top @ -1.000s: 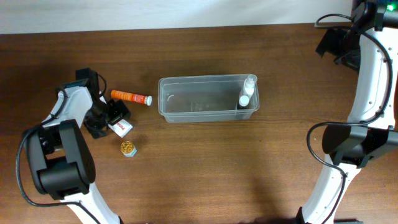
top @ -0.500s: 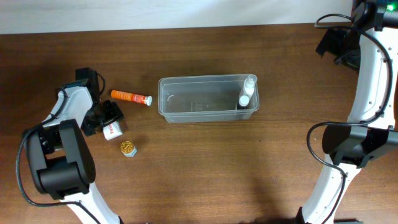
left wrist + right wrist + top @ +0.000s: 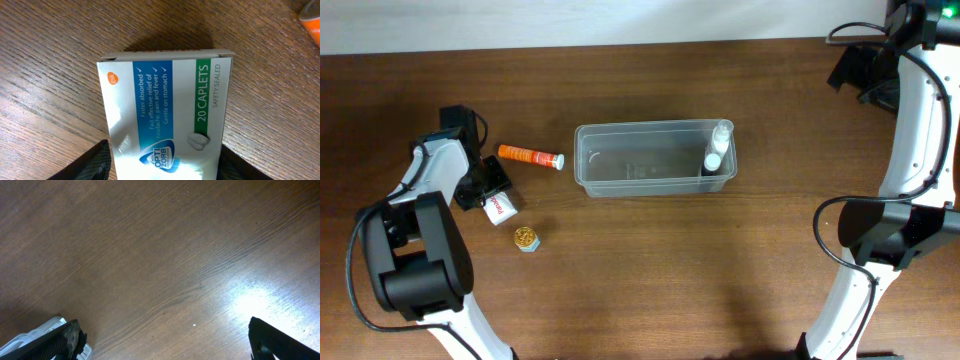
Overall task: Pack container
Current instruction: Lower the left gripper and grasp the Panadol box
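1. Left hand [image 3: 483,188] and the pill box [image 3: 497,208] have slid a little way toward the left edge of the table [image 3: 720,270].
2. In the left wrist view, the left hand [image 3: 160,167] has a dark finger on each side of the pill box [image 3: 165,95], and it is still closing on the box.
3. The box is white, blue and green. It lies flat on the wood and says "20 CAPLETS".
4. An orange tube [image 3: 531,156] lies on its side near the box, toward the far edge of the table. Its white cap points at the container.
5. A small round jar [image 3: 527,239] with gold bits inside stands near the box, toward the near edge.
6. The container [image 3: 620,127] is a clear tub. It sits near the middle of the table, a bit closer to the far edge, well apart from the left hand.
7. One white bottle [image 3: 722,133] and a second white bottle [image 3: 713,160] are inside the tub, at its right end.
8. The right hand [image 3: 167,342] is up by the far right corner of the table. Its fingers are spread wide, and it holds nothing.
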You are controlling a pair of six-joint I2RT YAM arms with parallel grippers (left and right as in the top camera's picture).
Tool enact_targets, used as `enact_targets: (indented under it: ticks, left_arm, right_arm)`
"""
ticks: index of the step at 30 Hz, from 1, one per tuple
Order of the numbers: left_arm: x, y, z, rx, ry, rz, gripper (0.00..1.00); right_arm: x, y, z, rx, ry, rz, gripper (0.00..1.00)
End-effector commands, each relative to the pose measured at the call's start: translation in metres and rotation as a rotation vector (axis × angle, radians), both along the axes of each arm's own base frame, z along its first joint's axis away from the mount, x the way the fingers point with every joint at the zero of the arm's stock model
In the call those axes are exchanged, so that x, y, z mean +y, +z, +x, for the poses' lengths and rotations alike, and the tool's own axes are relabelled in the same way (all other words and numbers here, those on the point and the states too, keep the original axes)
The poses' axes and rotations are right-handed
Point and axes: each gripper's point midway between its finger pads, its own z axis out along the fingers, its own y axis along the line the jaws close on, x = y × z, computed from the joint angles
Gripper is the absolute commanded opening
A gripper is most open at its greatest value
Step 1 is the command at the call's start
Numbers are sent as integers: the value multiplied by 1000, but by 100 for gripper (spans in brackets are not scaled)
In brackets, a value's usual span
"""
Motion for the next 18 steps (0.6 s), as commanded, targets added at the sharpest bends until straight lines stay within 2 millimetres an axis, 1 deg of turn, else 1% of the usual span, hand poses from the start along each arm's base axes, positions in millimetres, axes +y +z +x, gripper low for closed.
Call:
enact_targets:
  ticks: [1, 6, 15, 18]
  left_arm:
    - [5, 0, 3, -2, 3, 16, 58]
    - [6, 7, 9, -14, 3, 17, 58]
    - [8, 39, 27, -49, -1, 17, 57]
    - [4, 43, 29, -47, -23, 18, 57]
  right_arm:
    - [-2, 11, -2, -24, -2, -18, 98]
    - [-2, 11, -2, -24, -2, -18, 99]
    - [-2, 11, -2, -24, -2, -18, 98]
    - [-2, 11, -2, -24, -2, -18, 98]
